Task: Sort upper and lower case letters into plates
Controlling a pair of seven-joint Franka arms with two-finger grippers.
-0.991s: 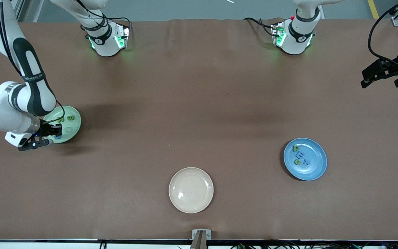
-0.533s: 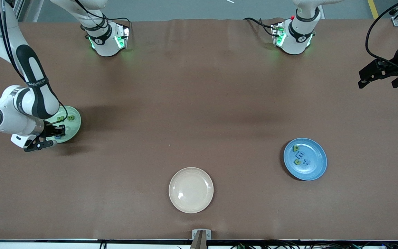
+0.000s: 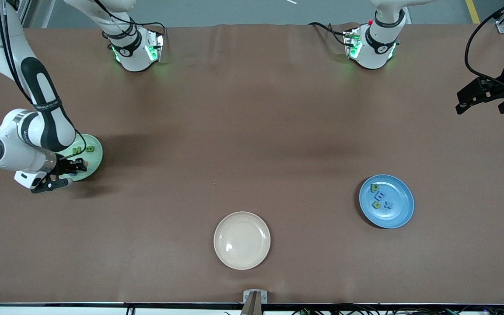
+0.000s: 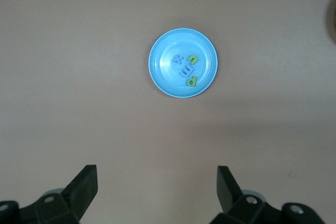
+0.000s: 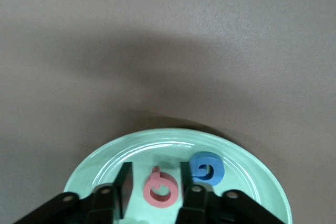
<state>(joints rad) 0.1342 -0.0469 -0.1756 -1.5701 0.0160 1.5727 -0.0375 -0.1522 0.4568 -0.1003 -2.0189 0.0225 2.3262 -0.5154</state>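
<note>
Hovering low over the mint green plate [image 3: 89,154] at the right arm's end of the table [image 3: 252,144], the right end effector [image 3: 76,166] in the front view covers part of that plate; two green letters [image 3: 83,149] lie on the plate's part nearer the robots' bases. The blue plate [image 3: 398,214] sits toward the left arm's end, well apart from the green one, with several small green and blue letters [image 3: 379,198] in it. A cream plate [image 3: 242,253] lies between the two, nearer the front camera than both. The left end effector [image 3: 479,94] hangs in the air over the table's edge at the left arm's end, waiting.

In the left wrist view, the left end effector [image 4: 157,182] shows its two fingers [image 4: 84,184] spread wide with nothing between them, and the blue plate [image 4: 157,74] lies far below with its green and blue letters [image 4: 186,69] bunched near the middle.

In the right wrist view, the right end effector [image 5: 155,187] stands partly open over the mint green plate [image 5: 252,169]. A pink letter [image 5: 161,190] lies flat on the plate between the fingers [image 5: 124,184], with a gap showing on each side of it, so it is not gripped. A blue letter [image 5: 206,167] rests on the plate just beside one finger.
</note>
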